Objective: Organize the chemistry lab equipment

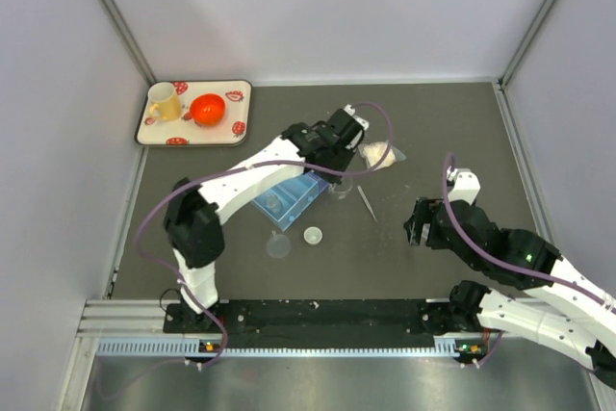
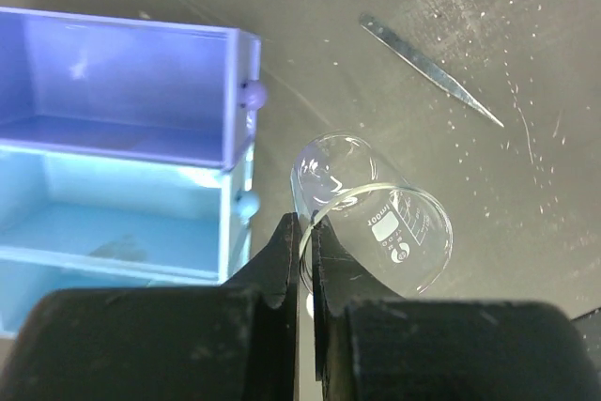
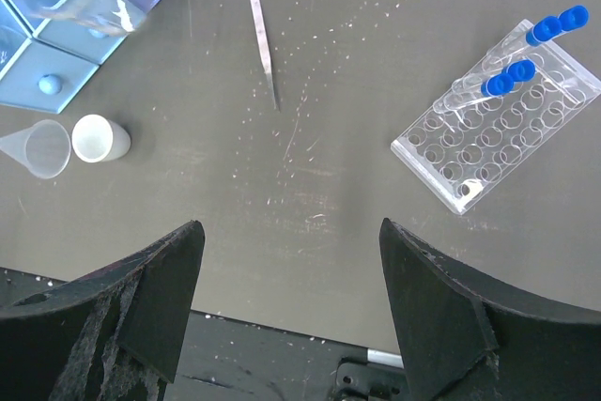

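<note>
Beaker (image 2: 376,218), small, clear, with white print on its wall, tilted, mouth toward the left gripper (image 2: 305,260), which we find clamped on its rim. It sits just right of the blue drawer box (image 2: 122,147), whose knobs face it closely. Thin rod (image 2: 427,65): flat, further right of the box. Funnel (image 3: 42,147) and white cup (image 3: 99,138): together near the box. Tube rack (image 3: 498,129) with blue-capped tubes (image 3: 507,77): well apart from the box. Right gripper (image 3: 291,307): spread wide, holding nothing.
</note>
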`<state>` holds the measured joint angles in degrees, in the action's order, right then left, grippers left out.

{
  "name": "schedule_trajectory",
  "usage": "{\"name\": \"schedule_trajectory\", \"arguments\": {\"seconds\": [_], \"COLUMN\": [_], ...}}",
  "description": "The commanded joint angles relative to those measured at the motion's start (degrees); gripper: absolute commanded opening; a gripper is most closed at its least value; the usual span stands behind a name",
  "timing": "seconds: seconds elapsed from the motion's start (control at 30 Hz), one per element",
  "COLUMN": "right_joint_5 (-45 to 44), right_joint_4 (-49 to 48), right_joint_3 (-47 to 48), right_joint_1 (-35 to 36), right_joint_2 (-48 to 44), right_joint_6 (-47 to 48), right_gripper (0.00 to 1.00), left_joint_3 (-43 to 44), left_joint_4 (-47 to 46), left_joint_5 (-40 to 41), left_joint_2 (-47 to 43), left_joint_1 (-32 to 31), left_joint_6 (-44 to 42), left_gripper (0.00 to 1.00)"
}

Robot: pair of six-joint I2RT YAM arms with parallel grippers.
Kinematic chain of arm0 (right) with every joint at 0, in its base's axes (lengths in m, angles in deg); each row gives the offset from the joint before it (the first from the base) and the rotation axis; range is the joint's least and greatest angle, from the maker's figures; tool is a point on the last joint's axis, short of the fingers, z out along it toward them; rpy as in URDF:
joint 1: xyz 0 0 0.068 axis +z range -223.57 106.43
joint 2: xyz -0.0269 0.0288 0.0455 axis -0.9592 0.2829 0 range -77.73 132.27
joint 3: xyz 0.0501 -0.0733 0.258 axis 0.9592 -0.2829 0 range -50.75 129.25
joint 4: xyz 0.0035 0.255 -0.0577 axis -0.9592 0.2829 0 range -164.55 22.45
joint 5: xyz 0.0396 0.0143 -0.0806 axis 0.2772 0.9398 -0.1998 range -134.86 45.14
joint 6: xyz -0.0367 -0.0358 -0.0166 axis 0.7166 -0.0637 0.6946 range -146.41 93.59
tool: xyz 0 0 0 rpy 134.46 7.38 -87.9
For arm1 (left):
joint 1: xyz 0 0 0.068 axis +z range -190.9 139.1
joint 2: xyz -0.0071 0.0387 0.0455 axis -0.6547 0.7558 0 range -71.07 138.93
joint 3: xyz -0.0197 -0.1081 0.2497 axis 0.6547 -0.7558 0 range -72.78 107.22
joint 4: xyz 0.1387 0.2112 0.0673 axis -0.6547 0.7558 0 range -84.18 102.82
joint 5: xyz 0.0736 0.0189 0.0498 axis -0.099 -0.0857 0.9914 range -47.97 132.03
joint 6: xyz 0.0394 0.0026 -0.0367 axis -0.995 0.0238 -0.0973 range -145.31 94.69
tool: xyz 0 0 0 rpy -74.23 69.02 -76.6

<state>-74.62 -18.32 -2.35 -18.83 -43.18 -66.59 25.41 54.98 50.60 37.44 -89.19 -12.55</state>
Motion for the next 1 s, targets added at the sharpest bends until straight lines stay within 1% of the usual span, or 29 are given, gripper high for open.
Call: {"name": "schedule_trajectory", "arguments": {"seconds": [0.0, 0.07, 0.17, 0.23, 0.27, 0.33, 0.4, 0.47, 0.6, 0.8, 0.83, 0.97], "right_joint_5": [-0.6, -0.2, 0.2, 0.7, 1.1, 1.5, 1.5, 1.9, 2.9, 3.3, 3.3, 3.7], "right_joint_4": [-0.6, -0.6, -0.6, -0.6, -0.6, -0.7, -0.7, -1.3, -2.0, -1.9, -1.9, -2.0], "right_joint_3": [1.2, 2.1, 3.5, 4.4, 4.7, 5.3, 5.7, 5.8, 5.8, 5.6, 5.5, 4.9], "right_joint_1": [0.7, 0.7, 0.7, 0.7, 0.7, 0.7, 0.7, 0.7, 0.7, 0.8, 0.7, 0.7], "right_joint_2": [1.0, 1.8, 2.5, 3.0, 3.1, 3.2, 3.1, 3.1, 2.6, 0.8, 0.3, -0.8], "right_joint_6": [0.2, 0.6, 1.1, 1.6, 1.8, 2.0, 2.0, 2.2, 2.8, 3.5, 3.5, 3.4], "right_gripper": [0.75, 0.75, 0.75, 0.75, 0.75, 0.75, 0.75, 0.75, 0.75, 0.75, 0.75, 0.75], "left_joint_3": [2.4, 2.2, 0.3, -2.2, -3.3, -7.6, -12.0, -14.0, -18.4, -21.5, -22.1, -22.5], "left_joint_4": [5.9, 7.2, 7.3, 6.5, 5.9, 3.4, 1.1, 0.8, -0.6, -1.6, -2.1, -2.7], "left_joint_5": [3.0, 2.9, -0.4, -3.6, -3.7, -5.2, -5.9, -6.2, -6.9, -15.0, -15.8, -17.7], "left_joint_2": [-9.2, -11.8, -15.9, -18.0, -20.0, -21.8, -24.4, -25.7, -27.6, -29.5, -29.8, -28.1], "left_joint_1": [1.9, 3.2, 8.1, 10.7, 12.9, 15.1, 17.9, 20.1, 23.0, 29.7, 31.3, 34.0], "left_joint_6": [-5.9, -6.5, -7.5, -8.3, -9.3, -11.8, -12.2, -15.5, -18.4, -20.8, -21.3, -22.2], "left_gripper": [0.00, 0.00, 0.00, 0.00, 0.00, 0.00, 0.00, 0.00, 0.00, 0.00, 0.00, 0.00]}}
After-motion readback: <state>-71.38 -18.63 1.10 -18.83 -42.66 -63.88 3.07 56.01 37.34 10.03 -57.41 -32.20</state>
